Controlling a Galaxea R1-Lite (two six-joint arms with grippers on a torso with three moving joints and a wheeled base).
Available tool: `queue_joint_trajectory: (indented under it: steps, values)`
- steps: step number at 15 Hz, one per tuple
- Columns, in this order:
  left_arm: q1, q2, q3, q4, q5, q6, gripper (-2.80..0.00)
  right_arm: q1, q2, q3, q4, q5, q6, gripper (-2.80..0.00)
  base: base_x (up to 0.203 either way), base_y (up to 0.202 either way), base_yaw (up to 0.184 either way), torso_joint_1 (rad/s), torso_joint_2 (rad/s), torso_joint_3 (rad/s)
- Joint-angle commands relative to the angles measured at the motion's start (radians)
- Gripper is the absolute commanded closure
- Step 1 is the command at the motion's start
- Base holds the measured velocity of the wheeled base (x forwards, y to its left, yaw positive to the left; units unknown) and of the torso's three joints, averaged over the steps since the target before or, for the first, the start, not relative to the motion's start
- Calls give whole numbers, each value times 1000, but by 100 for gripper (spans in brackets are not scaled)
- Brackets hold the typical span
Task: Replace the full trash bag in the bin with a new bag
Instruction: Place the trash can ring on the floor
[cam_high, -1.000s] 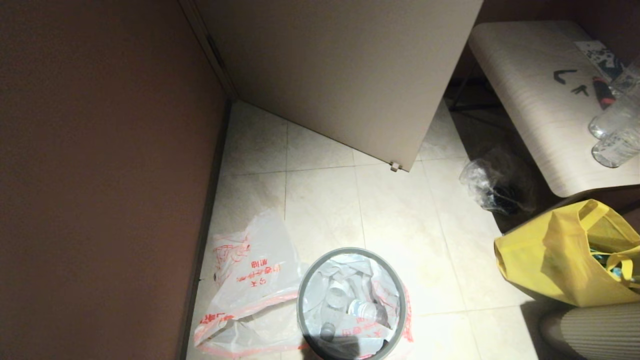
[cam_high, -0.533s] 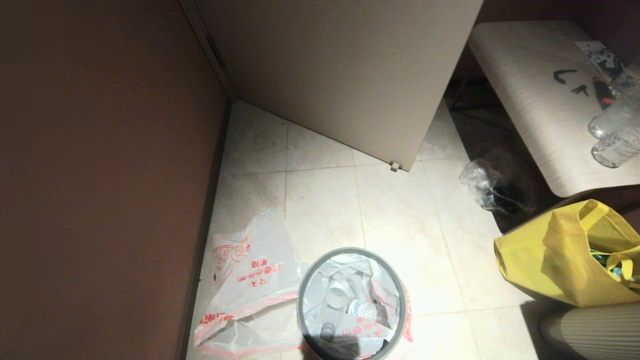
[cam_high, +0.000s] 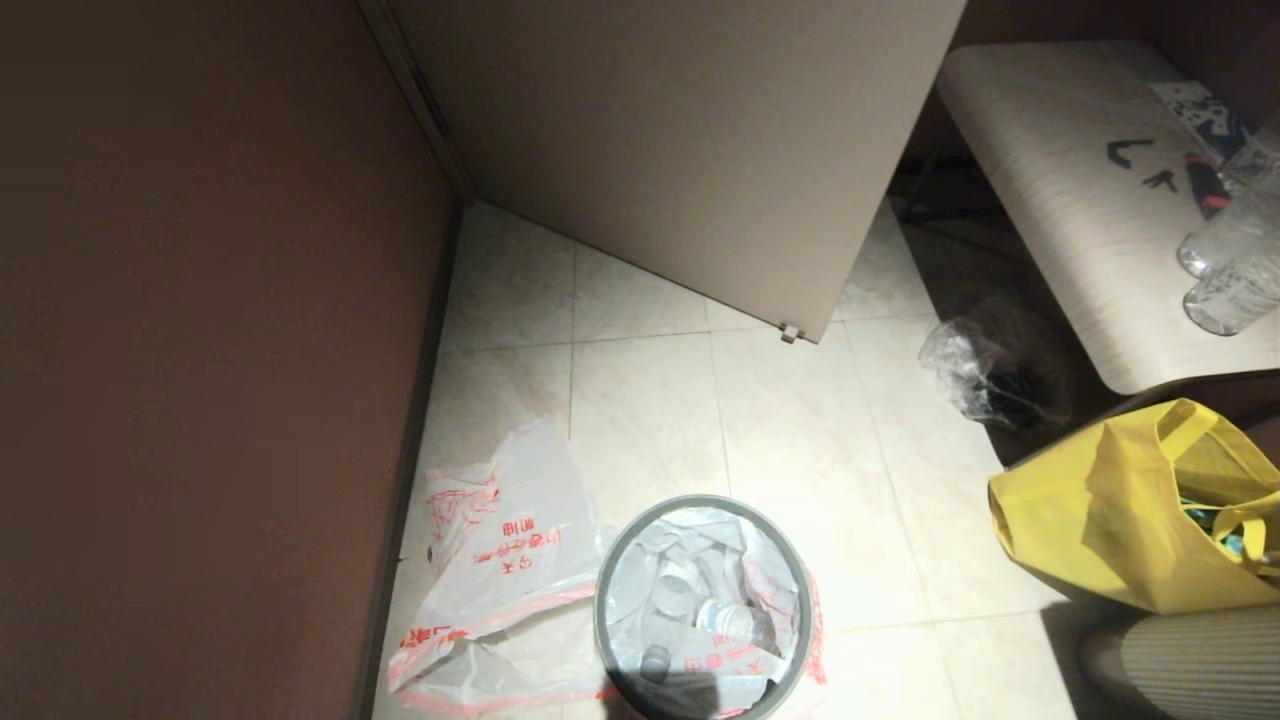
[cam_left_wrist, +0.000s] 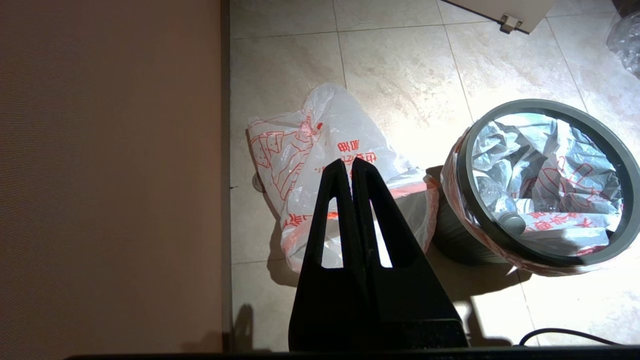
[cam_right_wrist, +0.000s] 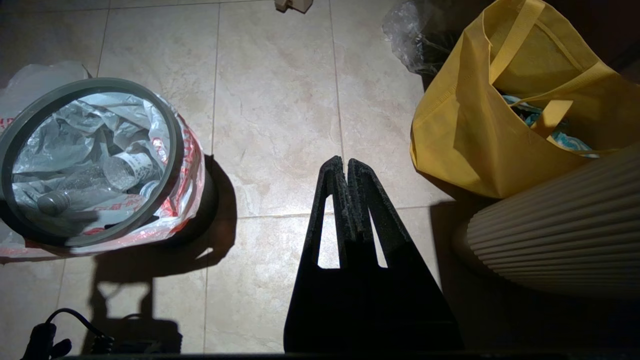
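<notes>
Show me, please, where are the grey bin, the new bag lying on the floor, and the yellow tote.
grey bin (cam_high: 603, 580): head view, on the left part of its hoop rim.
new bag (cam_high: 505, 545): head view, on its printed film.
yellow tote (cam_high: 1080, 530): head view, on its front fabric side.

The near rim of the small round grey waste bin (cam_high: 610, 560) is cut off by the head view's lower edge. The yellow fabric tote (cam_high: 1110, 520) is clipped at the right edge there. The dark contents of the small clear film bag (cam_high: 975, 375) cannot be identified.

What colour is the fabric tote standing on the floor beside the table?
Yellow fabric tote; it shows best in the right wrist view.
</notes>
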Motion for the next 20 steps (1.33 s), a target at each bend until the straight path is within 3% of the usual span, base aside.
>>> queue_joint_trajectory:
  steps: [1,8,12,15,20]
  values:
    - [0,1,2,0,0,0,0,0,1,-2,0,0,0,0,0,0,0,0,0,0]
    - [0,1,2,0,0,0,0,0,1,-16,9,4,-34,0,0,0,0,0,0,0]
    - [0,1,2,0,0,0,0,0,25,-183,134,23,-73,0,0,0,0,0,0,0]
    - [0,1,2,0,0,0,0,-3,165,-252,186,48,-127,0,0,0,0,0,0,0]
    - [0,1,2,0,0,0,0,-3,557,-423,184,54,-144,0,0,0,0,0,0,0]
